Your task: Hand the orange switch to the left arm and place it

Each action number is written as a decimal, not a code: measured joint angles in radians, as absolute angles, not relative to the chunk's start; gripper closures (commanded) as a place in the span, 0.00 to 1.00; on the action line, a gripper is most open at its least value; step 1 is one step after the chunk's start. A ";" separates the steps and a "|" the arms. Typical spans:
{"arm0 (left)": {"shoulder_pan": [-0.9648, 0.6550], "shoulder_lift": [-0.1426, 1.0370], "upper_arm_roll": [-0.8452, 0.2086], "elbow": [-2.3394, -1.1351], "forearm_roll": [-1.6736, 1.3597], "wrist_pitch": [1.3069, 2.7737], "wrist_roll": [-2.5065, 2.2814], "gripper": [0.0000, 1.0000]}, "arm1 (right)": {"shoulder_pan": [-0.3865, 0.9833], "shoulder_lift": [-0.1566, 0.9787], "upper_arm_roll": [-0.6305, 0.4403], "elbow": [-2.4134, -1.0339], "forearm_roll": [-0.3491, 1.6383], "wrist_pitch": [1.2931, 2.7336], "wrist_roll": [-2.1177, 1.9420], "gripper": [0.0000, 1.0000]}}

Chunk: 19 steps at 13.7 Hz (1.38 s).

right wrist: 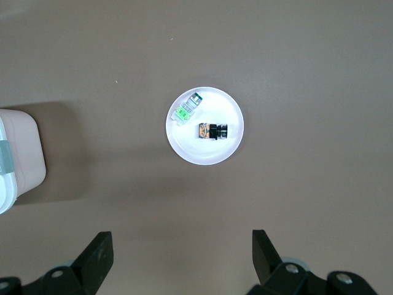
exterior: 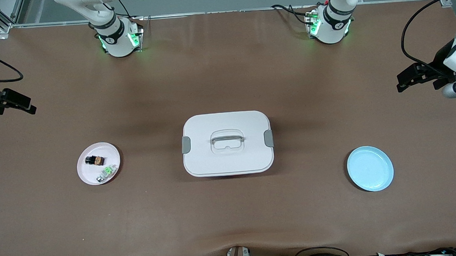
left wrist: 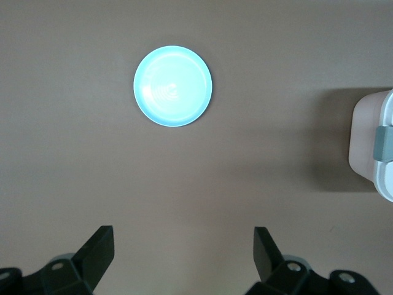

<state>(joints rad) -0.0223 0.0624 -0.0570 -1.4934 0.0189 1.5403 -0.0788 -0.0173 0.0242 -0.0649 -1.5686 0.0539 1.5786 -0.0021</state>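
**A:** What is cut off or hard to read from where you stand?

**B:** The box (exterior: 227, 143) is the reference. Each wrist view shows only one end of it, cropped at the frame edge. In the front view both arms run out of frame: the right gripper (exterior: 23, 106) shows at the table's edge toward the right arm's end, the left gripper (exterior: 409, 80) at the edge toward the left arm's end. The small markings on the orange switch (exterior: 95, 160) cannot be made out.

**A:** Where is the switch, and how do the jaws stand?

**B:** It lies on the white plate (exterior: 85, 172), well apart from the box toward the right arm's end of the table. A green-and-white part (exterior: 107, 172) lies just beside it on the same plate, slightly nearer the front camera. Both grippers are released, fingers spread wide, holding nothing. In the right wrist view the right gripper's fingers (right wrist: 98, 255) stand clear of the plate and the switch (right wrist: 212, 131). The left gripper hangs over bare table, with the box between it and the switch.

**A:** Edges and open room?

**B:** The blue plate (exterior: 370, 168) sits well apart from the box toward the left arm's end, nothing on it. Bare brown table (exterior: 232, 213) surrounds the box on every side. The lid is on, with a grey latch (exterior: 268, 138) at each end.
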 measured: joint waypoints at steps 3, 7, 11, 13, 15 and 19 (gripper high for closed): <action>-0.023 0.064 -0.058 -1.495 0.019 1.540 -0.079 0.00 | -0.017 0.024 -0.065 -1.569 0.054 1.579 -0.002 0.00; -0.024 0.066 -0.058 -1.501 0.019 1.541 -0.078 0.00 | -0.017 0.024 -0.066 -1.569 0.054 1.581 -0.002 0.00; -0.024 0.070 -0.058 -1.503 0.019 1.544 -0.077 0.00 | -0.018 0.033 -0.075 -1.568 0.054 1.602 -0.001 0.00; -0.023 0.071 -0.058 -1.507 0.019 1.545 -0.077 0.00 | -0.027 0.060 -0.079 -1.569 0.054 1.620 -0.001 0.00; -0.023 0.071 -0.058 -1.510 0.019 1.547 -0.077 0.00 | -0.041 0.096 -0.082 -1.569 0.053 1.631 -0.002 0.00; -0.022 0.071 -0.058 -1.510 0.019 1.548 -0.077 0.00 | -0.041 0.166 -0.081 -1.569 0.052 1.673 -0.003 0.00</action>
<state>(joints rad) -0.0218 0.0714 -0.0579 -1.5103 0.0189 1.5476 -0.0768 -0.0413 0.1655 -0.0812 -1.5688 0.0520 1.6733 -0.0026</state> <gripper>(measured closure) 0.000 0.000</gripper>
